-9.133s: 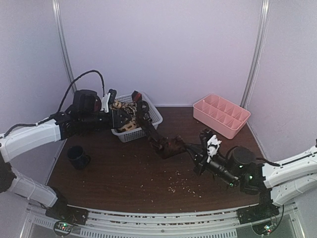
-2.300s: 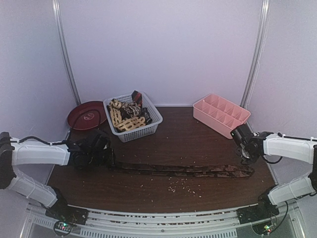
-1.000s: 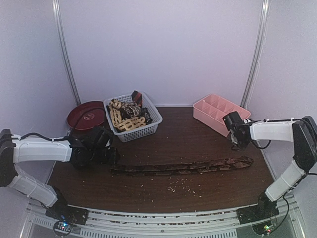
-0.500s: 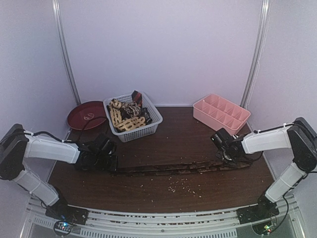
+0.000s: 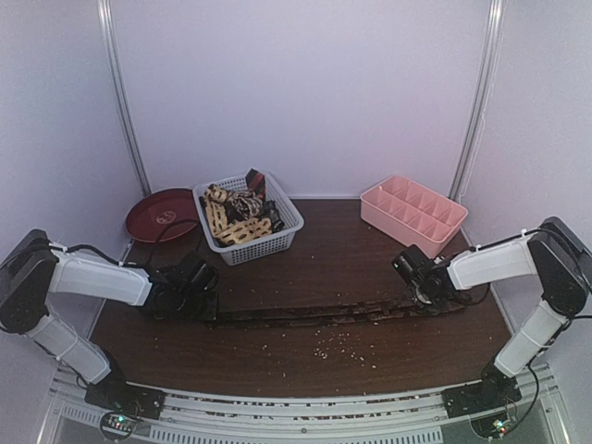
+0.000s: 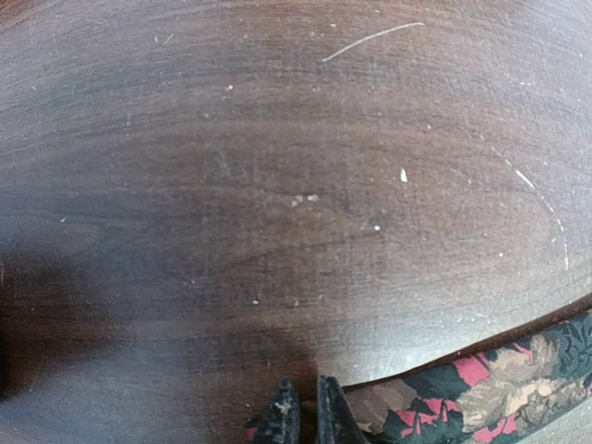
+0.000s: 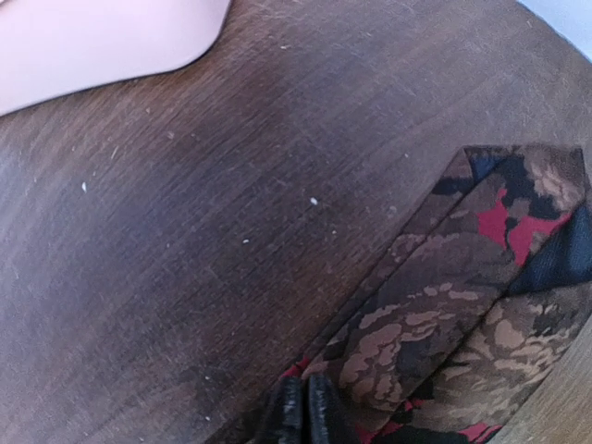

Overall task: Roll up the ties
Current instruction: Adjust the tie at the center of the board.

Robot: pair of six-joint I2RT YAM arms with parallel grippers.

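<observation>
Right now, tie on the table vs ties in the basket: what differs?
Pose: the tie on the table lies stretched out flat; the ties in the basket sit bunched in a heap. Contact: the left gripper and right gripper pinch the table tie's ends; nothing touches the basket ties. Pattern: table tie dark floral with red; basket ties partly tan-and-cream. Shared: none is rolled.

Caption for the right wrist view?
Right gripper, jaws closed on the edge of a floral tie whose pointed wide end lies on the wooden table; pink tray corner beyond.
</observation>
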